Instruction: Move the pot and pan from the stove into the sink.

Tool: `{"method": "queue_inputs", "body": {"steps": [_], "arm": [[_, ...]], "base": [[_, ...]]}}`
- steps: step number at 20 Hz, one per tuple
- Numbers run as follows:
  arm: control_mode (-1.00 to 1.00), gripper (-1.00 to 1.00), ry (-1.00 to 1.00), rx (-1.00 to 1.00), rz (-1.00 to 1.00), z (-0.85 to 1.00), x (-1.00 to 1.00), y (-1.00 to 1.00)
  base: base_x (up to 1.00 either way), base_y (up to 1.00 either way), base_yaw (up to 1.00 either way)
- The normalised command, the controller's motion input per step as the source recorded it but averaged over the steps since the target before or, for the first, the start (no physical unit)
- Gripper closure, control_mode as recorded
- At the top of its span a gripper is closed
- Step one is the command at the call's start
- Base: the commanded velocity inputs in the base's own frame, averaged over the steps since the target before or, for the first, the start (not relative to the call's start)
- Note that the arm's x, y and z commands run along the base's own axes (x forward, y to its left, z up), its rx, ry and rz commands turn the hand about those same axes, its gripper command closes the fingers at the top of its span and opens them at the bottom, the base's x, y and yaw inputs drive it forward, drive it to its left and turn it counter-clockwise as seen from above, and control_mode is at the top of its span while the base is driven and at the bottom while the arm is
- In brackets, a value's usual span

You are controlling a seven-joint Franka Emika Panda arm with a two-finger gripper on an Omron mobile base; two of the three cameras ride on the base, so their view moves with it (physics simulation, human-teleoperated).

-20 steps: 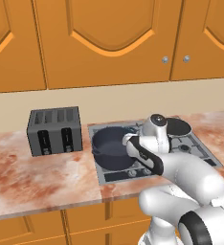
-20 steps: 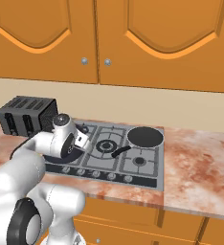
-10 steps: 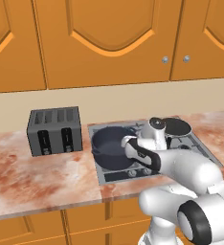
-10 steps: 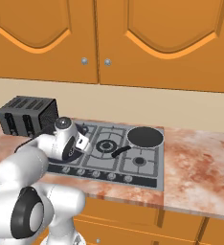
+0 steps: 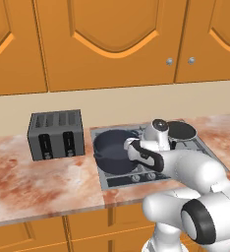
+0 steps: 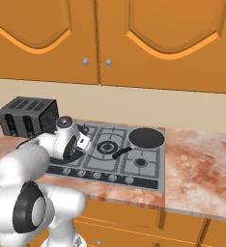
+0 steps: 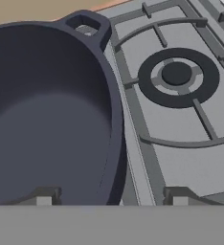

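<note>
- The pot (image 7: 47, 115) is sitting on the stove (image 7: 181, 139) at its left edge; rigid, probably heavy, smooth.
- The jaws are straddling its rim wall, apparently gripping nothing yet; rim or loop handle (image 7: 87, 23) suiting best.

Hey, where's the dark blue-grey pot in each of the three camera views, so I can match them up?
Left base view: the pot sits centre, on the stove's left side, right of the toaster.
Right base view: I can't pick it out behind the arm.
Hand view: the pot takes up the left half, one loop handle at top.
Shared landmark: the stove's black grates.
</note>
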Motion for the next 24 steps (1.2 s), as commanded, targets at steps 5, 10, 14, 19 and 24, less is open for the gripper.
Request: {"method": "queue_inputs", "body": {"steps": [5, 10, 14, 19, 24], "arm": [[-1.0, 1.0, 0.0, 0.0, -0.01, 0.04, 0.0, 0.0], [-1.0, 1.0, 0.03, 0.02, -0.03, 0.35, 0.01, 0.0], [-1.0, 1.0, 0.1, 0.04, 0.0, 0.66, 0.03, 0.0], [-1.0, 1.0, 0.08, 0.06, 0.0, 0.84, -0.06, -0.07], [-1.0, 1.0, 0.05, 0.04, 0.02, 0.77, -0.28, -0.15]], "base": [[0.0, 0.0, 0.0], [0.0, 0.0, 0.0], [0.0, 0.0, 0.0], [0.0, 0.0, 0.0], [0.0, 0.0, 0.0]]}}
